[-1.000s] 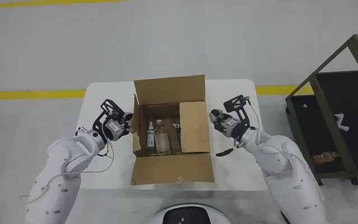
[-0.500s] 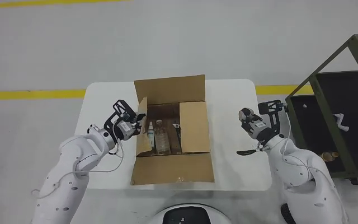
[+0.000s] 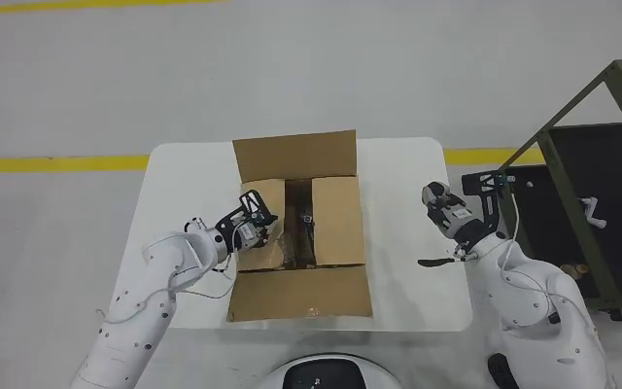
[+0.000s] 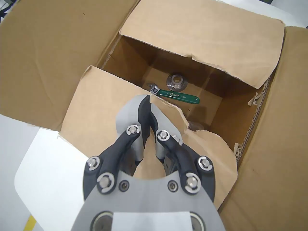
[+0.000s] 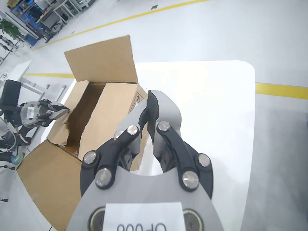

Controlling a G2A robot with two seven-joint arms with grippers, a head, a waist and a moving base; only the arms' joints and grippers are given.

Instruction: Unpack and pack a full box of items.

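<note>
Cardboard is setting the terms here. The box (image 3: pixel 301 292) is looking light, fairly stiff in its walls but soft and torn along the flap edges, so it is probably folding readily at the creases and crumpling if pinched hard. A flap is likely best handled by pressing on its flat face near the middle, or by taking its free edge away from the ragged corner.

The left gripper (image 4: pixel 147 99) is lying with its fingers closed together, holding nothing, on top of the left flap (image 4: pixel 96 102). The flap is sitting directly beneath it and tilting down into the opening. Just beyond its tips, deeper in the box, a green-handled wrench (image 4: pixel 179 96) and a round metal flange (image 4: pixel 177 81) are lying on the bottom. Both are looking hard, heavy and slippery, and are best taken across the handle or the rim.

The right gripper (image 5: pixel 150 99) is also pinched closed on nothing, hanging over the bare table (image 5: pixel 204 92). The box is sitting well apart from it, with the right flap (image 3: pixel 337 219) already lying flat.

Against a second ago, the left gripper is no longer waiting outside the box but is reaching over the opening. The left flap, then standing open, is now covering the bottles seen then. The right gripper, then just beside the right flap, is now sitting off toward the table's edge.
</note>
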